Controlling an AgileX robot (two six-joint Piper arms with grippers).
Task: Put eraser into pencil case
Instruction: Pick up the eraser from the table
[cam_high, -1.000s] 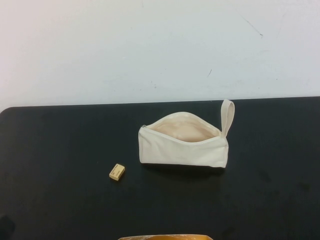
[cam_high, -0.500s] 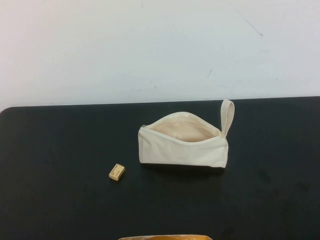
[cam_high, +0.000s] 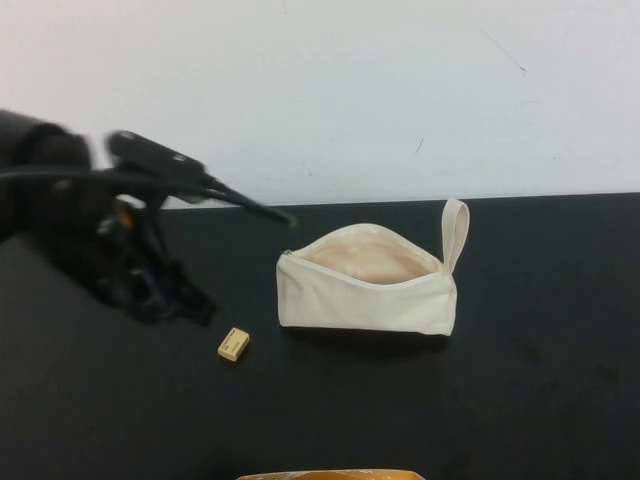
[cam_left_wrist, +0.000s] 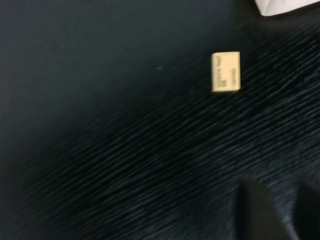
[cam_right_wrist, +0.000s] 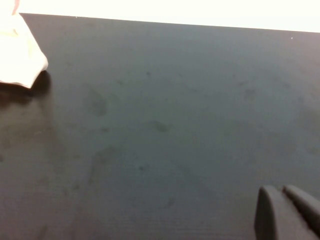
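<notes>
One step is in hand, the approach: the left gripper (cam_high: 165, 295), fingers spread, hovers left of the eraser (cam_high: 233, 343) and must descend onto it, while the right gripper (cam_right_wrist: 287, 212), pressed together, waits off the pencil case (cam_high: 366, 285).

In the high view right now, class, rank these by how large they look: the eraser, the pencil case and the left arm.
1. Left arm, gripper: largest, though blurred and nearer the camera, so unsure.
2. Pencil case.
3. Eraser: clearly smallest.
The right gripper is outside this view.
</notes>
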